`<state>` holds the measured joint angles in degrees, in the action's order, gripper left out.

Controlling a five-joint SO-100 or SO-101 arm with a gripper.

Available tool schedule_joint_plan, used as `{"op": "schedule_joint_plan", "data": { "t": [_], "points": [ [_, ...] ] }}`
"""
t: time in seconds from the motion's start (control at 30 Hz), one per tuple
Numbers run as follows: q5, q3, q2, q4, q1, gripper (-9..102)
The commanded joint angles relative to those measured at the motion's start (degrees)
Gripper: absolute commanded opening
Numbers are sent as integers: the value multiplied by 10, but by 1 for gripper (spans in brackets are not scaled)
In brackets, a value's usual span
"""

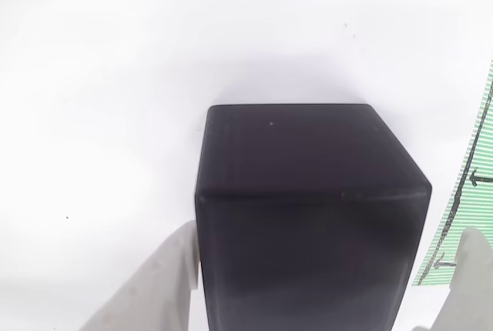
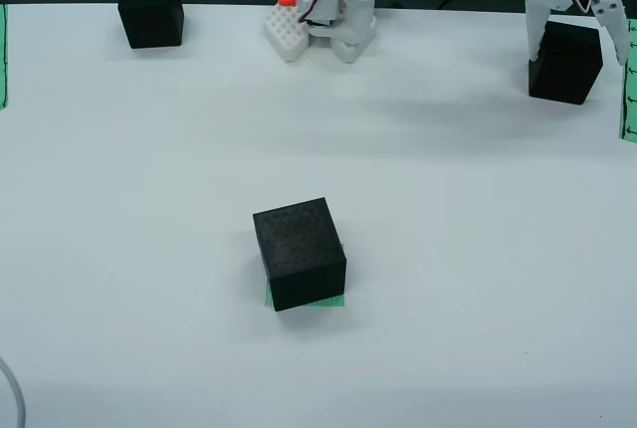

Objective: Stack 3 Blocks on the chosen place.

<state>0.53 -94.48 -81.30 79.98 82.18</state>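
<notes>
Straddling a block [image 2: 564, 60] near the table's far right corner, the end effector [image 2: 569, 20] stood open around it — an off-centre closure might twist it.

No text, no labels — nothing readable

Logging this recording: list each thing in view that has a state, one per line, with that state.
Block on the green striped patch: placed, upright, covering most of the patch.
Green striped patch: occupied, edges showing under the block.
Block between the fingers: on the table, upright, fingers either side.
Far left block: loose on the table, untouched.
End effector: around the block; whether it grips, cannot tell.
</notes>
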Motion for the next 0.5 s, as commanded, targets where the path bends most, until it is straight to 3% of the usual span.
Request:
{"op": "schedule_joint_plan", "data": {
  "t": [0.0,0.1,0.37,0.47],
  "points": [
    [4,31,12,-7,-10,40],
    [5,33,21,-15,-11,39],
    [5,39,47,-22,-11,21],
    [3,34,47,-24,-11,20]
  ]
}}
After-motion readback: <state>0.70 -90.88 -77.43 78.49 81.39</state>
